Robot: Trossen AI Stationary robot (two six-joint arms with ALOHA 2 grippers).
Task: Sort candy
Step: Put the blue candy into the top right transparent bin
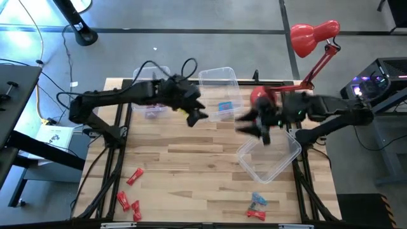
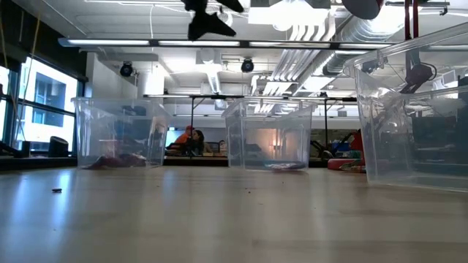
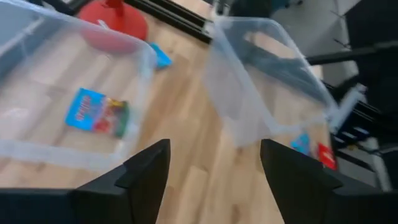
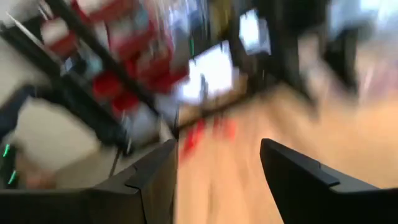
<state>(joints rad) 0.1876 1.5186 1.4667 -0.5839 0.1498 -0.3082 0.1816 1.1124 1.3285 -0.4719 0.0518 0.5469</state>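
1. Three clear bins [image 1: 219, 86] are noted on the surface [image 1: 191, 165], presumably one per candy colour; a blue packet [image 1: 224, 107] lies in the middle one.
2. Red candy [image 1: 130, 191] and blue candy [image 1: 257, 205] remain unsorted near the front edge (the blue right beside a red one).
3. Left pincer [image 1: 198, 117]: fingers apart, nothing held, raised beside the middle bin.
4. Right pincer [image 1: 253, 127]: fingers apart, nothing held, above the tilted bin [image 1: 270, 156].
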